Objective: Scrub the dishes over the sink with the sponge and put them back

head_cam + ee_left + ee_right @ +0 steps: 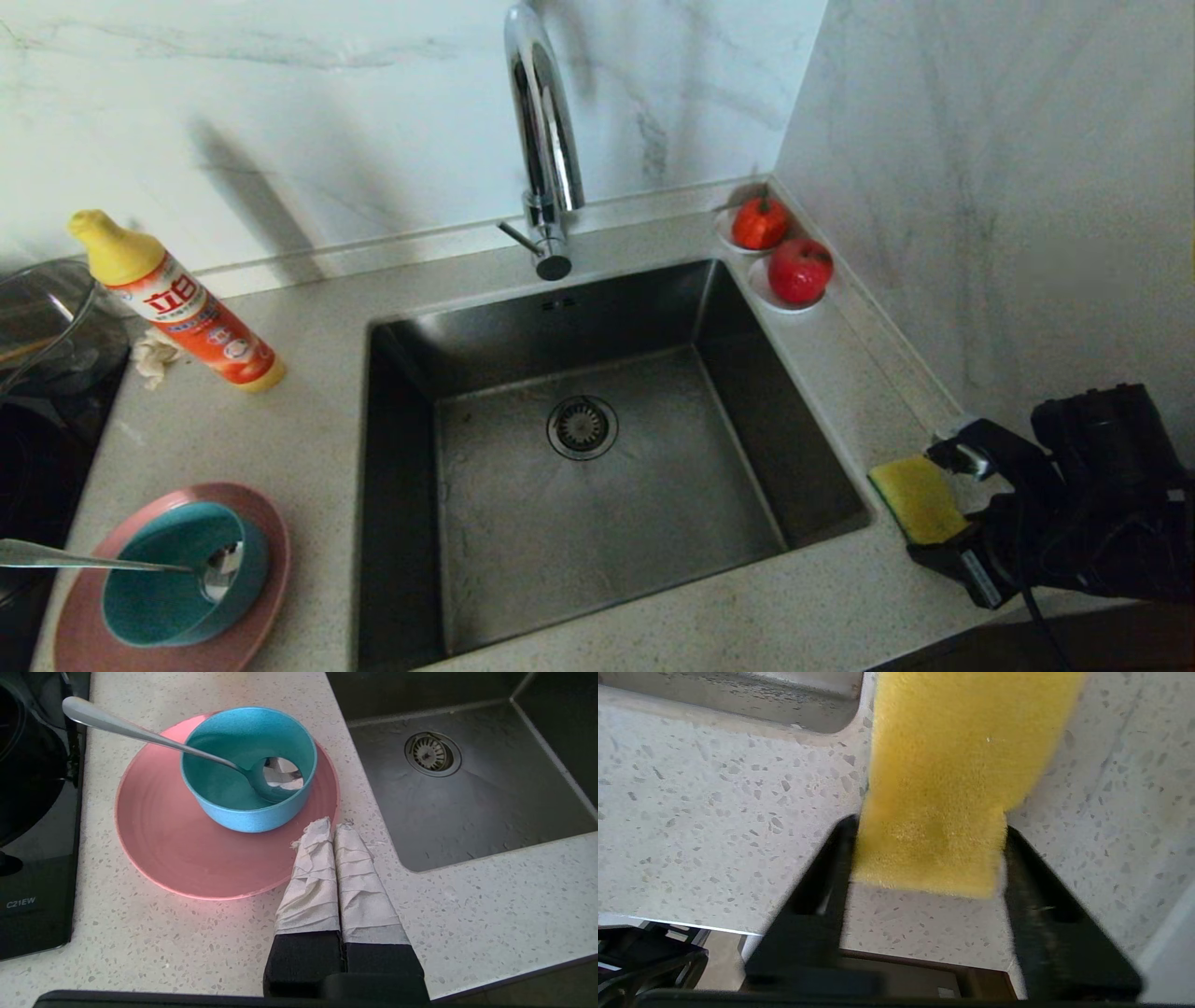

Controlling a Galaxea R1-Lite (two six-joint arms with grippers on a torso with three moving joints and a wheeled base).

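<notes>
The yellow sponge [918, 497] lies on the counter at the sink's right rim. My right gripper [943, 509] has a black finger pressed against each long side, and the foam looks pinched narrower there. In the right wrist view the sponge [962, 756] sits between the fingers of that gripper [929, 828]. Left of the sink [597, 523], the pink plate [84, 607] carries the teal bowl [159, 597], with the spoon [84, 560] resting in it. My left gripper [332, 828] is shut and empty, its taped tips hovering by the plate's [187, 858] near edge, next to the bowl [243, 807] and spoon [140, 732].
A chrome tap [541, 121] arches over the sink's back edge, above the drain [582, 427]. An orange detergent bottle [187, 308], a beige rag [154, 359] and a glass pot [47, 317] stand at the back left. Two saucers with red fruit [800, 271] fill the back right corner. A wall closes the right side.
</notes>
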